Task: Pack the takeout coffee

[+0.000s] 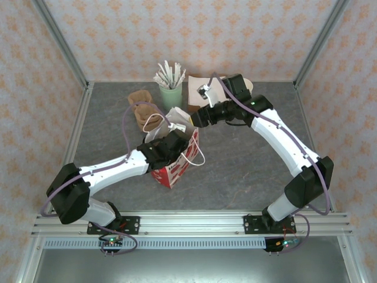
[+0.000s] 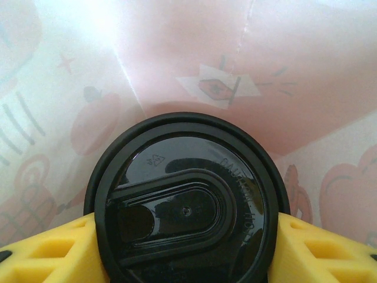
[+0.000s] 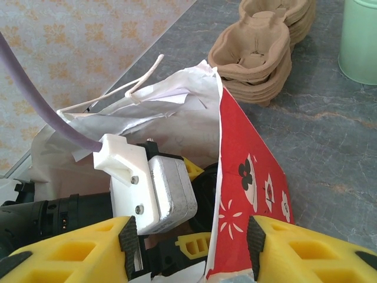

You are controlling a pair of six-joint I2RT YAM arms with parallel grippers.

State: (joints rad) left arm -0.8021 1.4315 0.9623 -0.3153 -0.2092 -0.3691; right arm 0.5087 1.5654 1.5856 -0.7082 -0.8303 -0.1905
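The takeout coffee (image 2: 187,206) shows its round black lid from above, down inside the red-and-white bag (image 1: 175,162), whose pale inner walls (image 2: 247,53) rise around it. My left gripper (image 2: 187,250) is shut on the cup, a yellow finger (image 2: 53,250) pressed against each side of the lid. In the top view the left gripper (image 1: 171,144) reaches into the bag's mouth. My right gripper (image 3: 191,247) is open at the bag's top edge, and the red bag wall (image 3: 247,171) stands loose between its pads. The right gripper (image 1: 194,119) sits at the bag's right side.
A stack of brown pulp cup carriers (image 1: 141,111) (image 3: 259,53) lies behind the bag on the left. A green cup of white sticks (image 1: 171,91) (image 3: 359,41) stands at the back, brown paper (image 1: 197,88) beside it. The bag's white handles (image 1: 154,121) stick out.
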